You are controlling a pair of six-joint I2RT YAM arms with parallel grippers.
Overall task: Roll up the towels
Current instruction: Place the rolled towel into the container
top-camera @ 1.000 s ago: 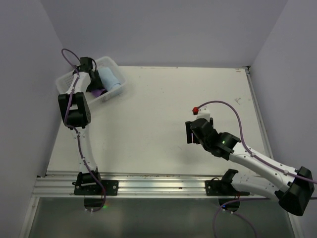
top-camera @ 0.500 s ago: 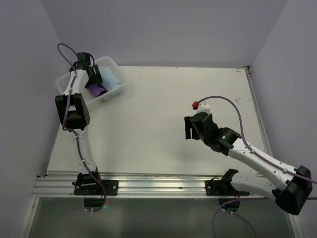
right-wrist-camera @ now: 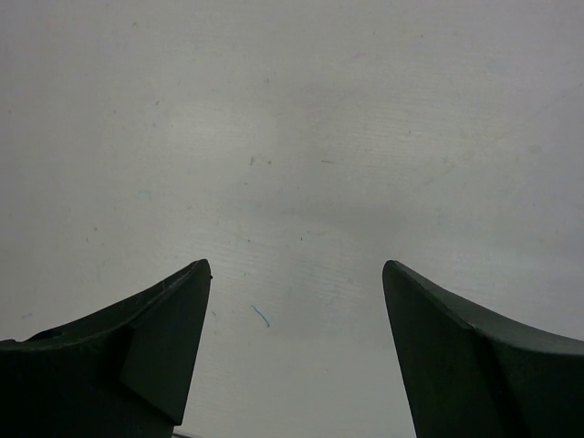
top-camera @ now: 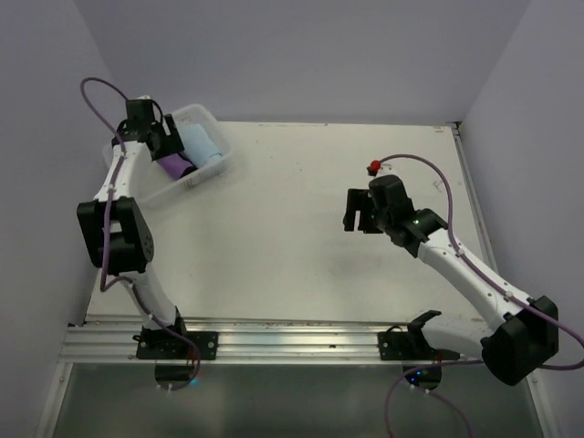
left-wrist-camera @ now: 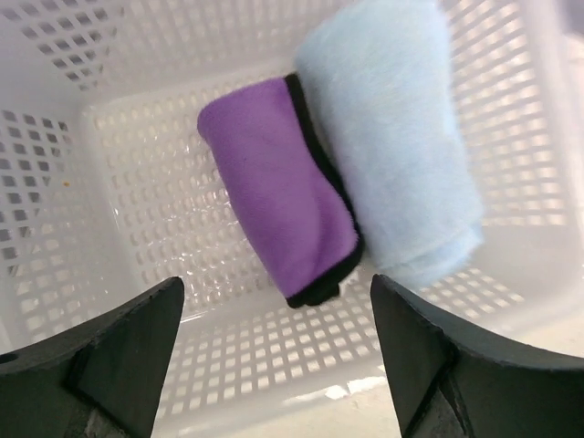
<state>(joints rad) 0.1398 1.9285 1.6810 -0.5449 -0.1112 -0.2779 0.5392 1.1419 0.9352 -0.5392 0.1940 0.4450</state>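
Towels: I found both rolled and lying in the white basket (left-wrist-camera: 55, 182), the purple towel (left-wrist-camera: 274, 196) pressed against the light blue towel (left-wrist-camera: 392, 146), with the blue one at its three o'clock in the left wrist view.
Basket: it sat at the ten o'clock corner of the table (top-camera: 292, 182) in the top view, close to the side wall.
Left gripper (left-wrist-camera: 276, 283): its fingers stood wide apart and held nothing, hanging above the near end of the purple roll.
Right gripper (right-wrist-camera: 297, 265): it was spread wide too and empty, over bare tabletop toward three o'clock, well apart from the basket.
Progress: I judged the rolling finished, with only the left arm's retreat to make.
Snag risk: a finger dipping on the way out could have caught the purple roll's black-edged flap and pulled it loose.
Basket risk: the lattice walls lay near both fingers. A sideways pull toward nine o'clock could have hooked one and shoved or tipped the light basket.
Roll risk: nothing pinned either roll, so a jolt to the basket could have let them slacken.
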